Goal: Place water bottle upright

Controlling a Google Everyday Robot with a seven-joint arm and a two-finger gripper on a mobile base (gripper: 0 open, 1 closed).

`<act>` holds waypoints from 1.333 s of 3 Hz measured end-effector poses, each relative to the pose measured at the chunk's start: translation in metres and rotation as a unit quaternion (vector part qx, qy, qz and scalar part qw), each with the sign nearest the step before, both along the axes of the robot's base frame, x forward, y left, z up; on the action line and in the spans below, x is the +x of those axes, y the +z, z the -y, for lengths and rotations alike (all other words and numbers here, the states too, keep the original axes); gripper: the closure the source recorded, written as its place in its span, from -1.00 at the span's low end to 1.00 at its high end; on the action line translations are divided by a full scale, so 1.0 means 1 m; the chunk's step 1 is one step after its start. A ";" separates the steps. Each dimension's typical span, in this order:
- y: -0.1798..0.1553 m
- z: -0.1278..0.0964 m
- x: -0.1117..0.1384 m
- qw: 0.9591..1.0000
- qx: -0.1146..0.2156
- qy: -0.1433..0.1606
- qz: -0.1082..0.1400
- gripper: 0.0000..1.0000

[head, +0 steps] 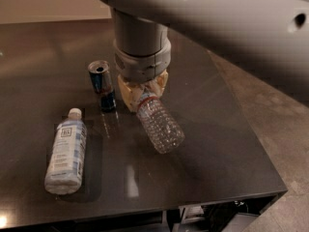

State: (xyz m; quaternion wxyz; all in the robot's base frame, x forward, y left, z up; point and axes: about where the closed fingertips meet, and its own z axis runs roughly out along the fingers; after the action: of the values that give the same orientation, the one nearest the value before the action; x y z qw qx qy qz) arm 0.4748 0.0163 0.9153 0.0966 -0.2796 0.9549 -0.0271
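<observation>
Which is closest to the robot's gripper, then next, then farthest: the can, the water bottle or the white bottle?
1. Water bottle: tilted, its neck held in the gripper.
2. Can: standing just left of it in view.
3. White bottle: lying far left, nearer the camera.

**No legible markings found**

Nothing can be read. The clear ribbed plastic water bottle (pixel 159 124) carries a narrow red band with indistinct lettering. The gripper (pixel 143 92) clamps its neck above the bench (pixel 217 144). The whitish opaque bottle (pixel 66 151) bears a pale label with a small dark square, unreadable. The blue-and-silver drink can (pixel 102 83) shows no legible print.
</observation>
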 end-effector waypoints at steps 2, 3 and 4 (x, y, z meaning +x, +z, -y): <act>0.044 -0.009 0.008 0.983 0.065 0.149 0.086 1.00; 0.056 -0.009 0.011 0.967 0.118 0.197 0.115 1.00; 0.061 -0.017 0.006 0.955 0.122 0.240 0.123 1.00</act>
State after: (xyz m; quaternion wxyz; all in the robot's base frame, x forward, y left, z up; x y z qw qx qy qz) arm 0.4803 0.0337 0.9765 0.2503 -0.4814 0.8362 0.0796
